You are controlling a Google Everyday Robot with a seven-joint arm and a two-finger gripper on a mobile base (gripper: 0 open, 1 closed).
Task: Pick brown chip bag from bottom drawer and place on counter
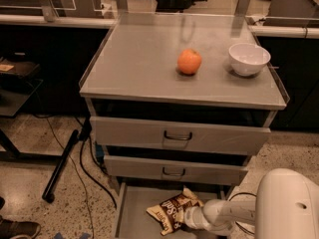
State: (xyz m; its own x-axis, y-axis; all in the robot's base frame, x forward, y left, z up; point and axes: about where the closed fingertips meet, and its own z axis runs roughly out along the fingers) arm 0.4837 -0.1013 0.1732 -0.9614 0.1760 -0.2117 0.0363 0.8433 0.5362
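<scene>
Pincer [188,217], grip state unclear, sits at the right edge of the chip bag [171,210], likely light, crinkly, slippery, below the bench [139,68].

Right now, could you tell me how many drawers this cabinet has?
3: the top drawer, the middle drawer below it, and the bottom drawer pulled out, where the claw sits against the chip bag. None look hidden.

Whitish jaws at brown chip bag [171,210], grey bottom drawer [132,210]
</scene>
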